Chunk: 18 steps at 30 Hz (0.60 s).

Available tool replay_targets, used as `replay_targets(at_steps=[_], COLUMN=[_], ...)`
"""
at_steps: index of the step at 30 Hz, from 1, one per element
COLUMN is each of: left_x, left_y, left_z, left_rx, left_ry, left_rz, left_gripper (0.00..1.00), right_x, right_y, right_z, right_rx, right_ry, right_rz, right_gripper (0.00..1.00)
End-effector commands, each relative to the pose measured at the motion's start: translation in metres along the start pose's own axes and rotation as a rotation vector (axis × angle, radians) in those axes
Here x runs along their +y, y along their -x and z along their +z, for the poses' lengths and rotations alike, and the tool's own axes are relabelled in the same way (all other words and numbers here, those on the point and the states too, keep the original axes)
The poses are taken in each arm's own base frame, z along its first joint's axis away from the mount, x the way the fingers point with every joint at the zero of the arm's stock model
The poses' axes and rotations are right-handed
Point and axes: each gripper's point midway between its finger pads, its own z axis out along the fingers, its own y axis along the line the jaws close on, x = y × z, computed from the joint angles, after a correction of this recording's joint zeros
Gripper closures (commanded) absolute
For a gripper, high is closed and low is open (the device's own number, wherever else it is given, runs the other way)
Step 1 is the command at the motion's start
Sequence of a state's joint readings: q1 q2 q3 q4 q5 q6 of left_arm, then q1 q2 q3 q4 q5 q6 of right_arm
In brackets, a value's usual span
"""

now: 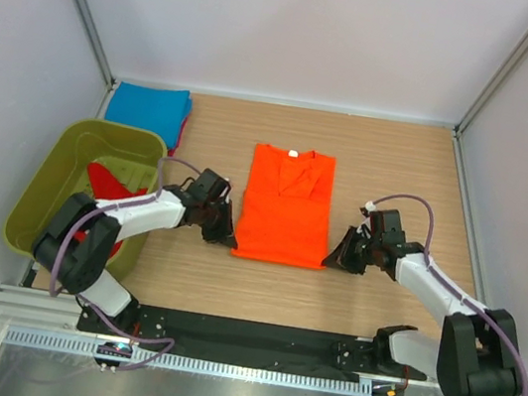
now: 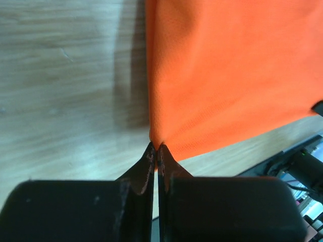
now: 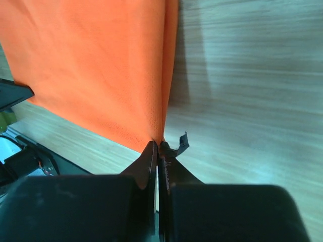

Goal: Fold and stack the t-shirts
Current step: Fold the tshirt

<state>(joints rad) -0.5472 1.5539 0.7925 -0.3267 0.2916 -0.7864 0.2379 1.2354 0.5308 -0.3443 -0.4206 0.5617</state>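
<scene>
Top external shows a wooden table [image 1: 398,179], pale walls [image 1: 272,19], one green tub [image 1: 46,179], one blue t-shirt [image 1: 148,106], and one orange t-shirt [image 1: 285,211] pinched by left gripper [image 1: 230,240] and right gripper [image 1: 327,260].

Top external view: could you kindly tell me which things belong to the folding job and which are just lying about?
Job: orange t-shirt, pinched at its near corners by left gripper and right gripper; folded blue t-shirt; red t-shirt.
Lying about: olive-green plastic tub holding the red one; wooden table.
</scene>
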Motion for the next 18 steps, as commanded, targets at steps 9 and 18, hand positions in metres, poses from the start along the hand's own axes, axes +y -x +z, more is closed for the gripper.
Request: replay_targets(at_steps=[9, 18], left_x=[-0.028, -0.052], left_y=[-0.01, 0.022], left_z=[-0.057, -0.096], left_rx=[-0.051, -0.173], left_ry=[-0.054, -0.049], left_rz=[-0.008, 0.01], left_gripper=[1.0, 1.0], right_x=[0.019, 0.044], right_y=[-0.01, 0.015], right_z=[-0.055, -0.088], right_rx=[-0.11, -0.217], right_ry=[0.004, 0.022], right_rz=[0.033, 0.072], right_gripper=[0.99, 0.99])
